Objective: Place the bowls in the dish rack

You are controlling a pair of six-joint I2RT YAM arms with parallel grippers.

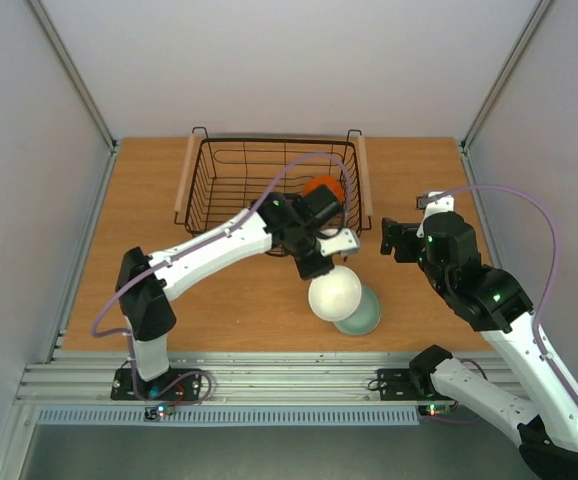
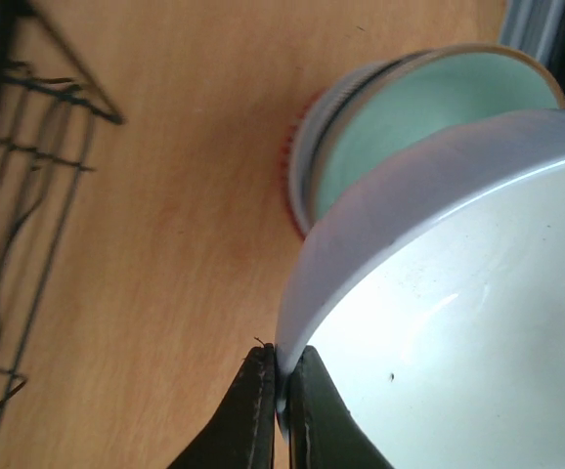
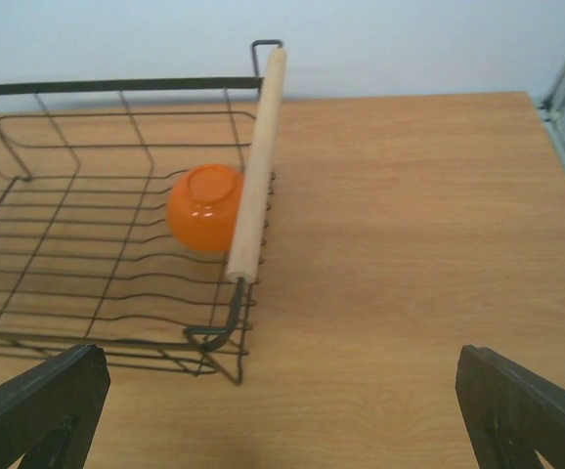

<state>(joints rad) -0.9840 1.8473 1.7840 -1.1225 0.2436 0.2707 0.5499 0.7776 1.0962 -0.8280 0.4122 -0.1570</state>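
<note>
My left jaws are pinched tight on the rim of the white bowl (image 2: 458,322), one finger inside the lip and one outside, so the left gripper (image 2: 281,383) holds it by that thin edge. The bowl hangs tilted off my fingertips, its glossy inside facing my wrist camera. Just beyond it, partly covered by its wall, sits the green bowl (image 2: 429,107), upright on the table (image 2: 165,244), with a striped outer wall and a reddish edge showing low on its side; I cannot tell whether the white bowl touches it. From above, the left gripper (image 1: 321,262) sits just outside the near right corner of the dish rack (image 1: 204,190), with the white bowl (image 1: 334,293) on the side away from the rack and overlapping the green bowl (image 1: 364,315). In my left wrist view the rack's black wires run along the far left, apart from my fingers. My right jaws stand wide apart with nothing between them; the right gripper (image 3: 282,410) hovers over bare wood, pointing at the rack's right end. Ahead and to the left of those open fingers is the dish rack (image 3: 116,86), its wooden handle (image 3: 253,166) running away from me, and the orange bowl (image 3: 204,207) lies upside down inside, just behind that handle. From above, the right gripper (image 1: 394,240) is near the rack's right side, not touching it.
</note>
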